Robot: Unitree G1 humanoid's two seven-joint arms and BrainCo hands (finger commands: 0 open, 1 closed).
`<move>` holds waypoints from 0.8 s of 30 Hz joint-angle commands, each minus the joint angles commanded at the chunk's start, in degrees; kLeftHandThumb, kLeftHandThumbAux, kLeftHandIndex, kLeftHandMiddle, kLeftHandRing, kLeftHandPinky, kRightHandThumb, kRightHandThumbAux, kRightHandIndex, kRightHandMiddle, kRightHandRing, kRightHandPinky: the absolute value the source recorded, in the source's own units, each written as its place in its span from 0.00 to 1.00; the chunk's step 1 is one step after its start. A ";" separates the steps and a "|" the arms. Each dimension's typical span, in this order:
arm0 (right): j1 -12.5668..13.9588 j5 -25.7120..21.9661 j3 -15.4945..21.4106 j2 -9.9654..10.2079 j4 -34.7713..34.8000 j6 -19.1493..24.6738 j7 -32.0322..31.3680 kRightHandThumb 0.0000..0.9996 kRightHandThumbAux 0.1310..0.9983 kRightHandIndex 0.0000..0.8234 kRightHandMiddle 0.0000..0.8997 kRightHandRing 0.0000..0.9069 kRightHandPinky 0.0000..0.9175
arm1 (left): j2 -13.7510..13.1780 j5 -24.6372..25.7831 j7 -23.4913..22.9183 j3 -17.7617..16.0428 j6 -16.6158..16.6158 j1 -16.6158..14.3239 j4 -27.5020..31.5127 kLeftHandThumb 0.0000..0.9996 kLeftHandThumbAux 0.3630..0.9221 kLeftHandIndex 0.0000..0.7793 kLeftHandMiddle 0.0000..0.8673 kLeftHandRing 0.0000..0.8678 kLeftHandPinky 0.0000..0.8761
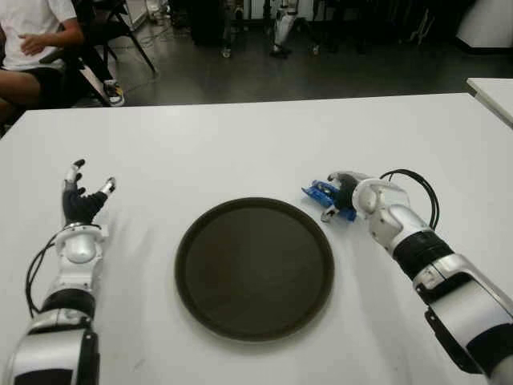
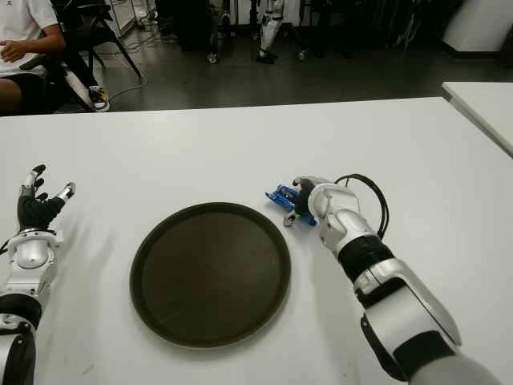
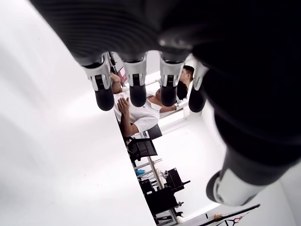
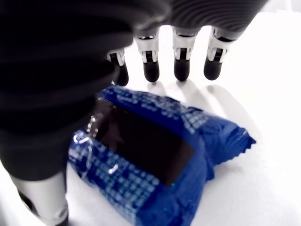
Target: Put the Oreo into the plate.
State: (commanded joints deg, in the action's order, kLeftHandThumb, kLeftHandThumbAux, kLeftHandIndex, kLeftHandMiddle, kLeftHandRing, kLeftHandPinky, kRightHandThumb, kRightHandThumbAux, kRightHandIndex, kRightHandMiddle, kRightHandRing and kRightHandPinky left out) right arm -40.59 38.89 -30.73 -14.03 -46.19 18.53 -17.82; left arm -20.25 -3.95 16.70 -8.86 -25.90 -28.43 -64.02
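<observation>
The Oreo (image 4: 155, 155) is a blue packet lying on the white table (image 1: 240, 144), just off the right rim of the round dark plate (image 1: 254, 269). My right hand (image 1: 338, 197) is directly over the packet (image 1: 320, 192). In the right wrist view its fingers (image 4: 181, 61) stretch straight past the packet's far side and the thumb stands beside its near end, so the hand is open and not closed on it. Well left of the plate, my left hand (image 1: 84, 195) shows with spread fingers (image 3: 136, 87) and holds nothing.
A person sits on a chair (image 1: 32, 40) beyond the table's far left corner. A second white table (image 1: 493, 92) begins at the far right. A black cable (image 1: 417, 188) loops off my right wrist. Dark floor lies behind the far table edge.
</observation>
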 joint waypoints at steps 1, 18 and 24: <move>0.01 -0.01 0.01 0.00 0.07 0.05 -0.05 0.00 0.72 0.02 0.09 0.04 0.00 | 0.02 0.10 -0.03 -0.07 0.00 -0.01 -0.01 0.00 0.62 0.00 0.00 0.00 0.00; -0.20 0.19 -0.14 0.08 0.19 1.25 -0.84 0.00 0.72 0.03 0.08 0.04 0.00 | 0.08 0.19 -0.07 -0.22 0.47 0.06 0.50 0.00 0.66 0.00 0.00 0.00 0.00; -0.31 0.93 -1.09 -0.34 0.27 0.94 -1.00 0.00 0.73 0.03 0.08 0.05 0.00 | 0.15 0.28 -0.42 -0.18 0.07 0.16 0.71 0.00 0.67 0.00 0.00 0.00 0.00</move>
State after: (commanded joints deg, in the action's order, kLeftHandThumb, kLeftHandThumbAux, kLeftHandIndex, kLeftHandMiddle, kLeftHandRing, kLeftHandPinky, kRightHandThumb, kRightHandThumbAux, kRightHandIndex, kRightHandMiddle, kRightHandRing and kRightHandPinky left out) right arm -40.90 39.82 -31.82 -14.36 -45.92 19.47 -18.82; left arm -20.09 -3.67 16.28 -9.05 -25.83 -28.27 -63.32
